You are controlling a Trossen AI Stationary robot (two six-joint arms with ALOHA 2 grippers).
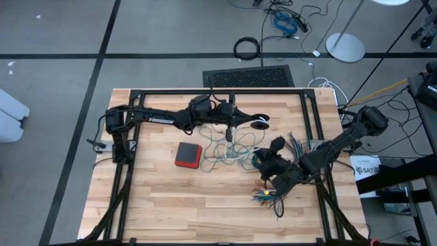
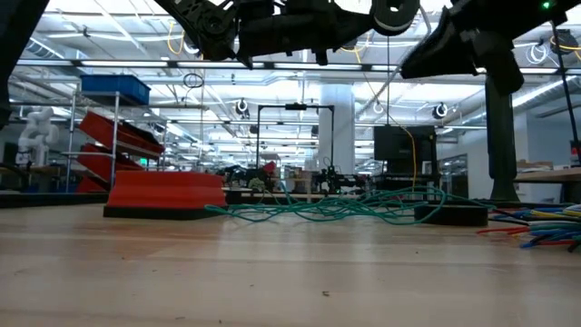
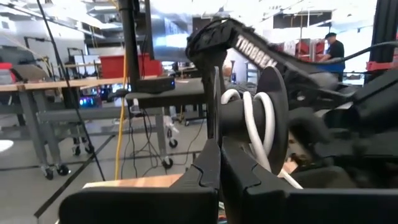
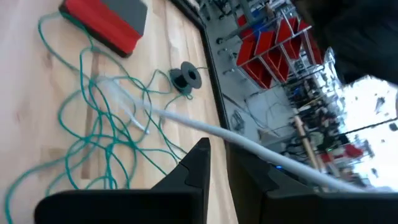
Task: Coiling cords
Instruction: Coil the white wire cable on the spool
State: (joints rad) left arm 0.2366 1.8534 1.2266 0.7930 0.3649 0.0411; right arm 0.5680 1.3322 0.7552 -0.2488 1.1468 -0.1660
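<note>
Cords lie tangled in the middle of the table (image 1: 157, 198): the teal-green cord (image 4: 93, 130) loops beside the red box (image 1: 188, 154), and the white cord (image 4: 205, 130) runs through it. Where each cord ends is hard to see in the tangle. The left gripper (image 3: 219, 168) is up off the table, closed tight on a black spool (image 3: 261, 121) with white cord wound on it. The right gripper (image 4: 217, 168) is nearly closed, with the white cord running just past its fingertips.
</note>
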